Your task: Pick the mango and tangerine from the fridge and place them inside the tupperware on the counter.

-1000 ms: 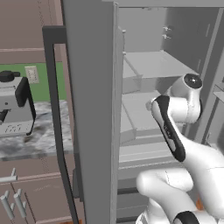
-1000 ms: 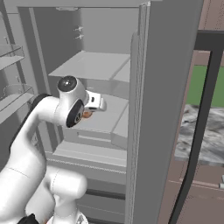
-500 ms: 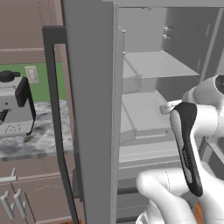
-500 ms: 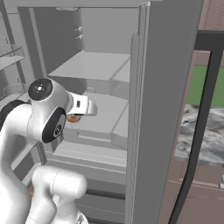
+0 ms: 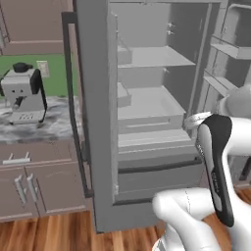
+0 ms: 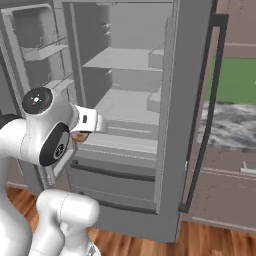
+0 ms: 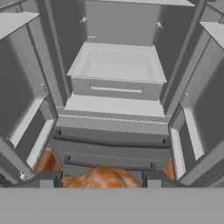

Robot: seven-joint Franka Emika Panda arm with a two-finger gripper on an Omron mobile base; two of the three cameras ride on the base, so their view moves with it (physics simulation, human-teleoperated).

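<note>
Left base view: the fridge (image 5: 147,122) stands open, shelves bare and grey. A coffee machine (image 5: 24,93) sits on the counter (image 5: 44,132) to the left. The arm's forearm fills the lower right. Compared with a second ago the whole picture has shifted, more counter and cabinet front now showing, so the base has backed off or turned. The arm has folded back toward the base, out from the shelves.

Right base view: the gripper (image 6: 82,134) hangs in front of the fridge's lower drawers. A small patch of orange (image 6: 79,136) shows beneath the white wrist block, the held fruit. A second ago that same orange sat closer in against the shelf level. To the right, past the door handle, a strip of counter.

Hand view: looking back into the fridge from outside, with the shelf, drawer fronts and door racks either side. A mottled orange fruit (image 7: 103,178) sits between the dark fingertips (image 7: 46,181), jaws spread wide around it. Which of the two fruits it is I cannot tell for certain; the mottled skin suggests the mango.

Judgement: first fruit is out of the fridge; next comes the carry to the container on the counter.
</note>
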